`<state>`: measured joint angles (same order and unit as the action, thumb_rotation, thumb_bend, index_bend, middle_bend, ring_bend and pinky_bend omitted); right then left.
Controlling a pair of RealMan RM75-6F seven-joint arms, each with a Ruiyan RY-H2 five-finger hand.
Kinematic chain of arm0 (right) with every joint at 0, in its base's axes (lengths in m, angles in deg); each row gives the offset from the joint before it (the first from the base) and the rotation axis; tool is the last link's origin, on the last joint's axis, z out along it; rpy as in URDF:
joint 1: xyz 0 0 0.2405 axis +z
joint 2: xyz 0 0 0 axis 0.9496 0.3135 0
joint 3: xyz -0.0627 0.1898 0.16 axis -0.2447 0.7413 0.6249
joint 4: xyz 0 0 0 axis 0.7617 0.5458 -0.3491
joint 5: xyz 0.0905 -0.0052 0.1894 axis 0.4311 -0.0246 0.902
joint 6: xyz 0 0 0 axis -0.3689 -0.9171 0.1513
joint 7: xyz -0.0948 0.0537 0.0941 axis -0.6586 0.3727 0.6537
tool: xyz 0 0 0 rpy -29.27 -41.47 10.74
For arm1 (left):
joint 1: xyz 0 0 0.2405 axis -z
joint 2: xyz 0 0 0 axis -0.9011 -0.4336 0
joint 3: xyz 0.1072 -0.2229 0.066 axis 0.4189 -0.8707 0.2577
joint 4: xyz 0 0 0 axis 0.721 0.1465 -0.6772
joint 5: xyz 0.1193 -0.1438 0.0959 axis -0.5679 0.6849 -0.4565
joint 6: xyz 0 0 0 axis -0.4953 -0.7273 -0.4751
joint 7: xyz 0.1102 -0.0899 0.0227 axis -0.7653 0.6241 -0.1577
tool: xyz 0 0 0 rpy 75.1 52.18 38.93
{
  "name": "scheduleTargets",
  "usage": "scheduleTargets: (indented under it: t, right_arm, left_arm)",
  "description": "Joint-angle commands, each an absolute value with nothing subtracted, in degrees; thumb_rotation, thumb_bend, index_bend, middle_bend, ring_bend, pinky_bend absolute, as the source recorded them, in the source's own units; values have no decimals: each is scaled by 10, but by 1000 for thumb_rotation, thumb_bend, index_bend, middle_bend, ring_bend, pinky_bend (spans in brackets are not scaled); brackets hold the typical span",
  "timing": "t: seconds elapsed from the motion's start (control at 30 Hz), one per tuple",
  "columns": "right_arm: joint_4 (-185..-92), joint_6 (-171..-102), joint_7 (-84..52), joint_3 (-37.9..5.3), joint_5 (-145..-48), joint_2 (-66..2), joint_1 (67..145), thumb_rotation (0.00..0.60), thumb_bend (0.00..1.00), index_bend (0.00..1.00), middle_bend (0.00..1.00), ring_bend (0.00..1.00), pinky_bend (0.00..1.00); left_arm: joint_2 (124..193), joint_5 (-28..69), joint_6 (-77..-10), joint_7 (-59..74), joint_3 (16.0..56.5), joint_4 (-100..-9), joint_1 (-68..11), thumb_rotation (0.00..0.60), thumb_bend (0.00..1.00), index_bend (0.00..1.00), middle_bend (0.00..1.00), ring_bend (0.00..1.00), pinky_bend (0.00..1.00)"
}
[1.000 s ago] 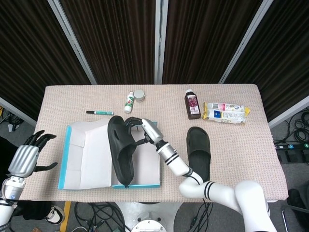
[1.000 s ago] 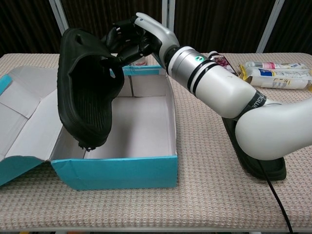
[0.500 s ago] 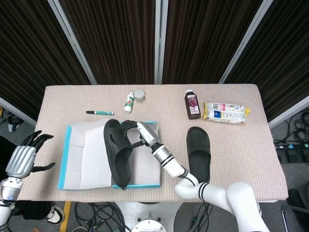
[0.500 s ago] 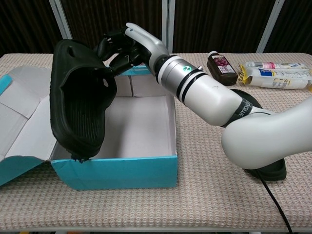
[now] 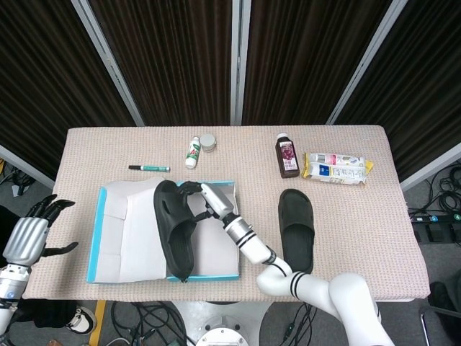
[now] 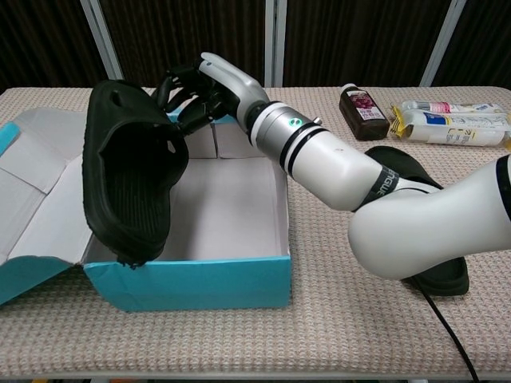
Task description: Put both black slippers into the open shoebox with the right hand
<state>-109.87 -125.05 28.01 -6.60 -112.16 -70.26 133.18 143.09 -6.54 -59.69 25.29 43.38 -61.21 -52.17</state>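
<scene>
Right hand (image 6: 200, 88): stretched left over the shoebox (image 6: 192, 275), one black slipper (image 6: 128, 175) gripped by its strap, tilted on edge | Left hand (image 5: 29, 234): fingers spread, nothing held, beyond the table's left edge | Shoebox: open, slipper's heel touching the near-left wall | Second slipper (image 5: 296, 227): flat on the table (image 5: 360, 216), right of the box

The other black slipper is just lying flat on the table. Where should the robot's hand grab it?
Probably by the strap band across the front of the black rubber slipper on the table. It lies sole down with its opening facing up, so the raised band is the one part fingers can hook under. Coming from above suits it best. The right hand is busy with the first black slipper at the blue shoebox.
</scene>
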Motion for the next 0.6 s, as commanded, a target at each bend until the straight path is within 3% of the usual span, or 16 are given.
scheduleTargets:
  t: [0.03, 0.6]
  right_arm:
    - [-1090, -1248, 285, -66, -1122, -708, 1335, 600, 82, 621, 495, 337, 351]
    - [-1055, -1243, 303, -74, -1125, -722, 1330, 600, 86, 621, 494, 337, 351]
  left_arm:
    - [1432, -66, -597, 255, 433, -609, -522, 600, 4, 207, 210, 90, 176]
    - [1441, -70, -599, 262, 434, -593, -522, 600, 3, 207, 210, 90, 176]
